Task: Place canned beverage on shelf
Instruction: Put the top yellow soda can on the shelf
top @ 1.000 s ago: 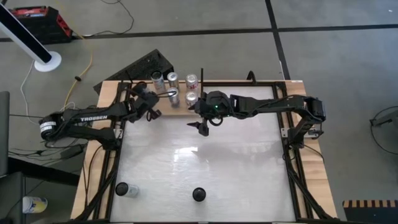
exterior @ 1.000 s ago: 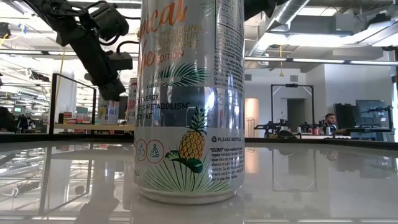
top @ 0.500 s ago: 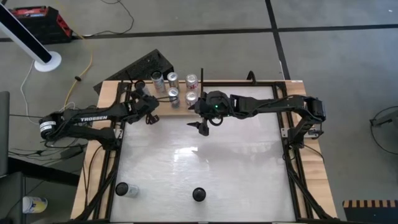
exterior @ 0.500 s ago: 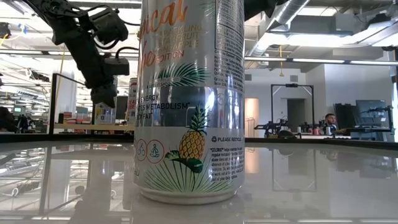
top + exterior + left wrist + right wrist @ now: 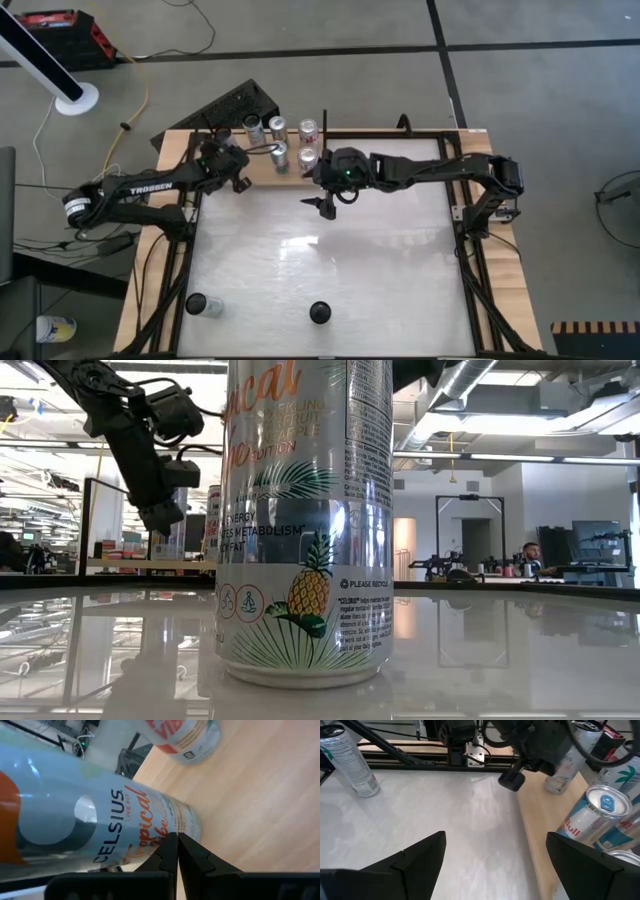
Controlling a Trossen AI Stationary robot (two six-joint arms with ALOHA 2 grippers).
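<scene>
The pale wooden shelf [image 5: 262,172] lies along the table's far edge and several cans stand upright on it. One is a Celsius can [image 5: 100,830], with another can [image 5: 185,735] beyond it; a Red Bull can [image 5: 600,815] stands at the shelf's near edge. My left gripper [image 5: 236,176] is shut and empty at the shelf's left end, its tips [image 5: 176,837] close to the Celsius can but apart from it. It also shows in the low view [image 5: 165,520]. My right gripper [image 5: 325,203] is open and empty over the white tabletop just near of the shelf [image 5: 540,820].
Two more cans are on the white tabletop near its front edge, one at the front left [image 5: 205,305] and one at the front middle [image 5: 319,312]. The middle one fills the low view [image 5: 305,520]. Black frame rails [image 5: 470,230] run along the table's sides.
My left gripper has drawn back toward the table's left edge, away from the cans on the shelf. The cans and my right arm have kept still.
</scene>
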